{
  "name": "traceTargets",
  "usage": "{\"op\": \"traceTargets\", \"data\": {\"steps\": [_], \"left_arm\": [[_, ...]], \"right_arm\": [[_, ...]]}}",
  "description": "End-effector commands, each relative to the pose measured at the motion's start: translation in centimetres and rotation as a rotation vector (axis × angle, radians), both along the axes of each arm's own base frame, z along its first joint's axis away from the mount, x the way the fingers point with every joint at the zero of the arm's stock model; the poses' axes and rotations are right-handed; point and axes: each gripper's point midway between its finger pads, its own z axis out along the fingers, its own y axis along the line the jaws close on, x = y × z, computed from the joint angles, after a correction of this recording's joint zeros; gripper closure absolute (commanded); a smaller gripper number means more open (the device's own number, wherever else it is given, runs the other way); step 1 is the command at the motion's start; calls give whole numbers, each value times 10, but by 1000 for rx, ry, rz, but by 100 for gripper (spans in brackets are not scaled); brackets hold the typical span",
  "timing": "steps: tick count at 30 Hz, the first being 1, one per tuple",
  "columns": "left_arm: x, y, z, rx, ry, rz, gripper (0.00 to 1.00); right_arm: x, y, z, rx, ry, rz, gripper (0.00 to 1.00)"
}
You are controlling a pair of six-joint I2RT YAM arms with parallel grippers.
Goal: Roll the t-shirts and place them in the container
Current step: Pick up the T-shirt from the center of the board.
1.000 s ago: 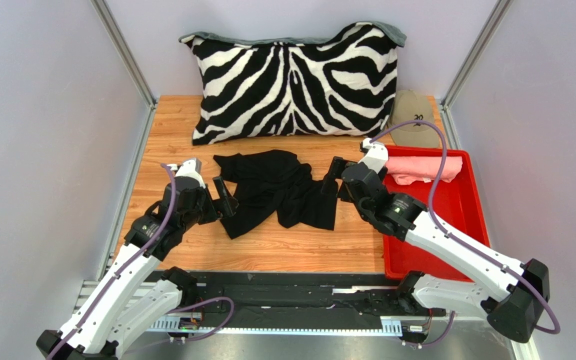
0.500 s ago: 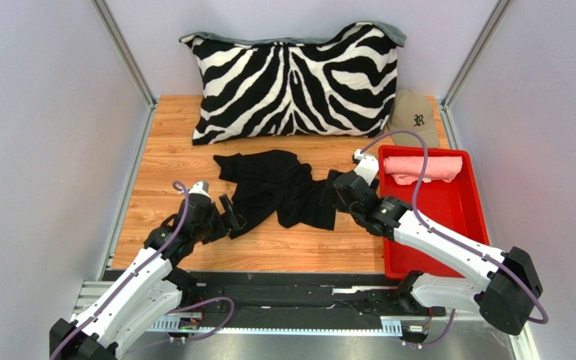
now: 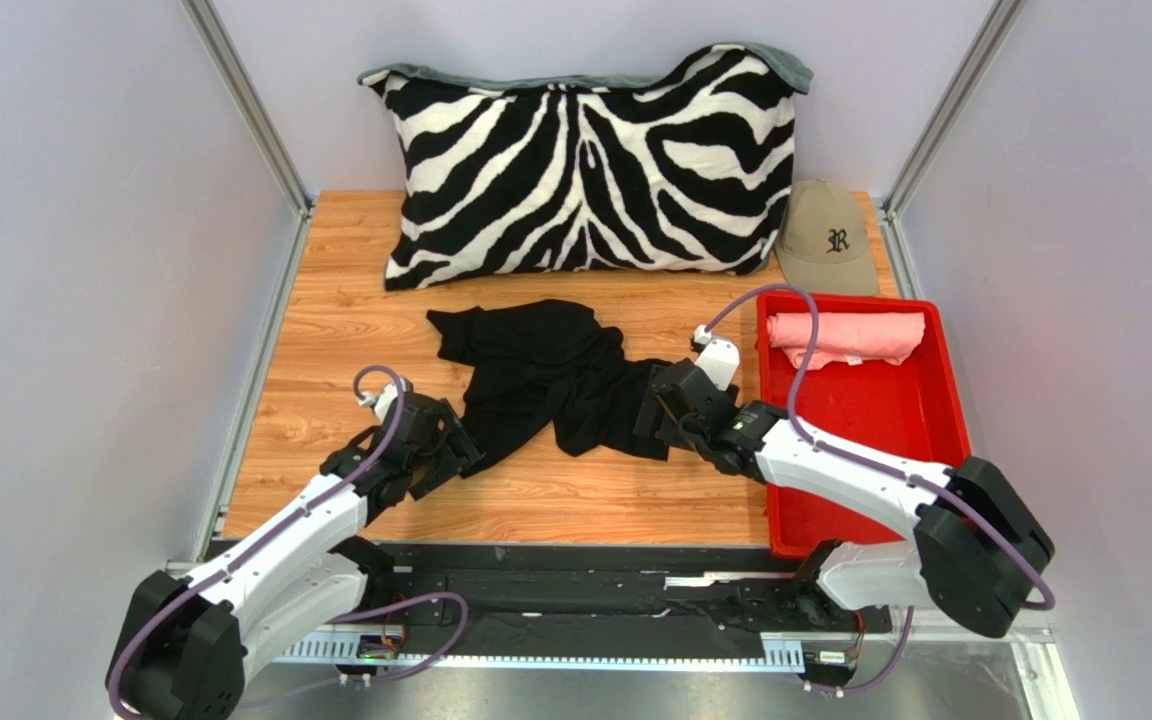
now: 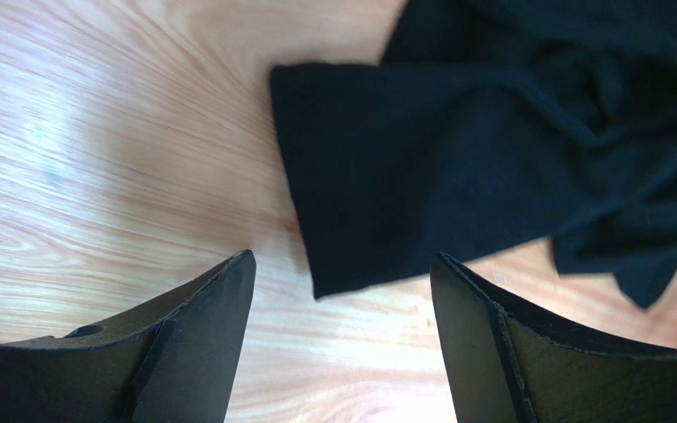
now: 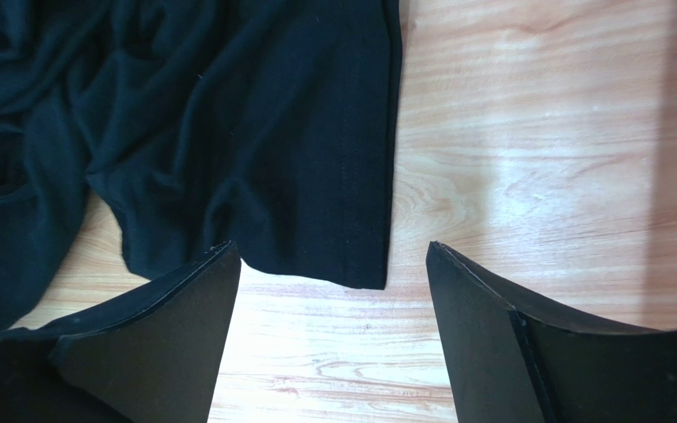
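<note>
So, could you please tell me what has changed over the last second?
Both arms drew back toward the near edge: the left tool and right tool, both open, now each hover at a near corner of the black t-shirt. Nothing was gripped. That shirt, the pink t-shirt, pillow and cap stayed put.

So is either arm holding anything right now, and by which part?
Nothing is held. The left gripper is open over a corner of the black t-shirt, the right gripper open over its hem.

Much of black t-shirt (image 4: 457, 176) outside both wrist views.
</note>
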Motion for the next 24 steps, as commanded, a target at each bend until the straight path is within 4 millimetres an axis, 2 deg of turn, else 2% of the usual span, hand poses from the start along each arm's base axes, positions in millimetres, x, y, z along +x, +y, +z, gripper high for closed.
{"op": "traceTargets", "data": {"steps": [1, 5, 8, 10, 11, 12, 13, 14, 15, 16, 17, 18, 19, 20, 21, 22, 23, 24], "left_arm": [[24, 10, 9, 26, -81, 110, 20], [32, 7, 6, 49, -74, 90, 22], [35, 1, 5, 45, -73, 65, 28], [36, 0, 4, 44, -73, 61, 34], [38, -2, 5, 38, -81, 59, 37], [39, -3, 5, 33, -82, 54, 43], [39, -5, 4, 33, -77, 50, 47], [42, -6, 6, 28, -84, 47, 51], [42, -9, 6, 24, -83, 39, 64], [44, -10, 5, 23, -81, 33, 72], [48, -13, 11, 20, -91, 24, 79], [50, -12, 14, 25, -94, 25, 94], [52, -13, 25, 36, -105, 18, 100], [55, -10, 33, 47, -117, 26, 100], [59, -4, 43, 73, -141, 50, 100], [62, 1, 67, 89, -184, 55, 100], [64, 6, 80, 104, -212, 67, 100], [67, 15, 96, 136, -252, 99, 100]], "right_arm": [[5, 7, -18, 32, 15, -32, 19], [7, 7, -36, 4, 38, -38, 21], [10, 11, -47, -3, 55, -32, 29], [11, 17, -53, 6, 71, -22, 31], [12, 19, -55, 9, 75, -16, 35], [12, 21, -56, 12, 82, -12, 38], [15, 24, -56, 13, 83, -11, 43], [16, 25, -56, 11, 84, -8, 59], [18, 25, -55, 12, 83, -9, 70], [21, 25, -52, 15, 81, -14, 81], [25, 25, -46, 26, 71, -18, 98], [28, 23, -41, 24, 65, -18, 100], [31, 14, -35, 10, 66, -35, 100], [40, 15, -14, 35, 27, -42, 100], [45, 10, -1, 32, 2, -49, 100], [48, -4, 8, 18, 3, -79, 100], [56, -6, 40, 60, -56, -90, 100], [58, -14, 52, 54, -72, -93, 100]]}}
